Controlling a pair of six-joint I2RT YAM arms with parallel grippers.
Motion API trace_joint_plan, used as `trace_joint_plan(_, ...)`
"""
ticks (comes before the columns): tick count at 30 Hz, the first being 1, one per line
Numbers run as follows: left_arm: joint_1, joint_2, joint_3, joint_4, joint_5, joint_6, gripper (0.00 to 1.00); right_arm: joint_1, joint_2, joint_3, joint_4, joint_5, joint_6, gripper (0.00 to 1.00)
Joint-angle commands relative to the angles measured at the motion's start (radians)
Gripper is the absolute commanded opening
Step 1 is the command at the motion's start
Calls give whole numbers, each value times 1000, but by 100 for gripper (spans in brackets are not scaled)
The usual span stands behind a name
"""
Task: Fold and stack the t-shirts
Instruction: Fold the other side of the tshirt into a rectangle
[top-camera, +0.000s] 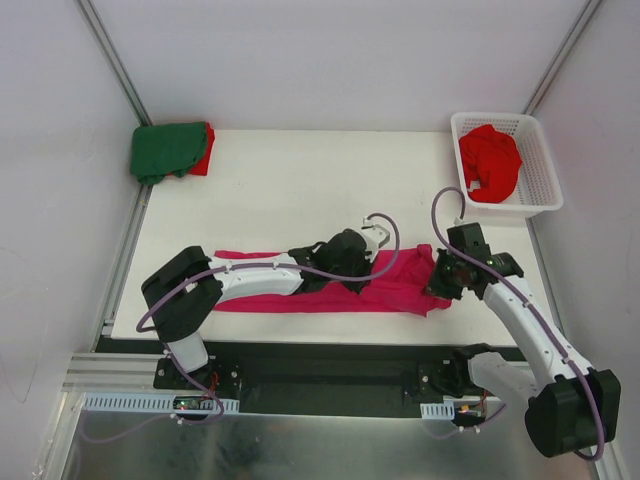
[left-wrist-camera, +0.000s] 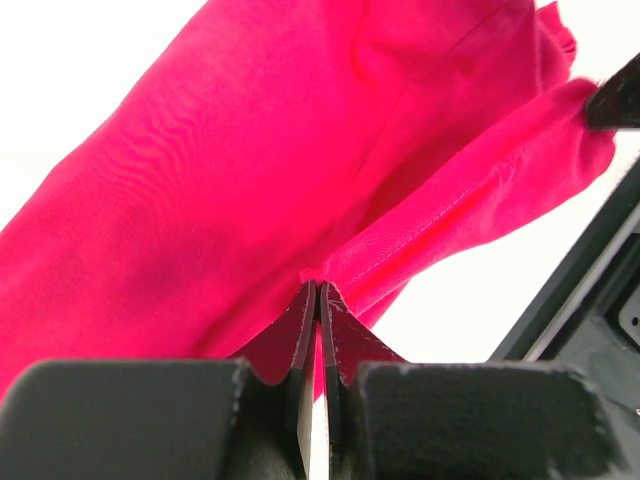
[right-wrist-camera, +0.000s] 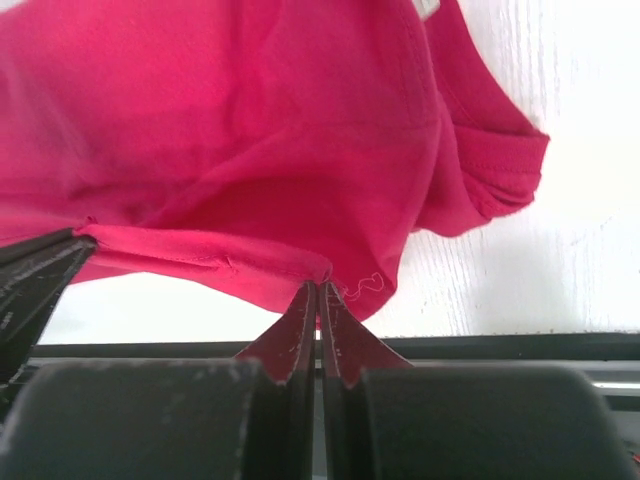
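Left arm stretched low rightward | right arm bent inward | magenta t-shirt (top-camera: 400, 288) laid along near worktop (top-camera: 300, 190) edge | cloth clenched by left pincer (left-wrist-camera: 318, 292) and right pincer (right-wrist-camera: 318, 290)

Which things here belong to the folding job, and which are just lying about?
Job:
- magenta t-shirt, pinched by left pincer and right pincer
- green t-shirt, folded on the lower red t-shirt, far left corner
- crumpled red t-shirt, far right

Lying about:
- white lattice basket holding that crumpled shirt
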Motion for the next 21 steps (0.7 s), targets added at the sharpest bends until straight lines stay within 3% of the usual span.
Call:
trace_joint_plan(1,11,-55,-25,-14,-70,-5,0,6,53,71,33,50,-39,1)
trace_joint_plan(21,11,-52,-46,-22,-149,-39,0,16,316,214,125,59,-125,1)
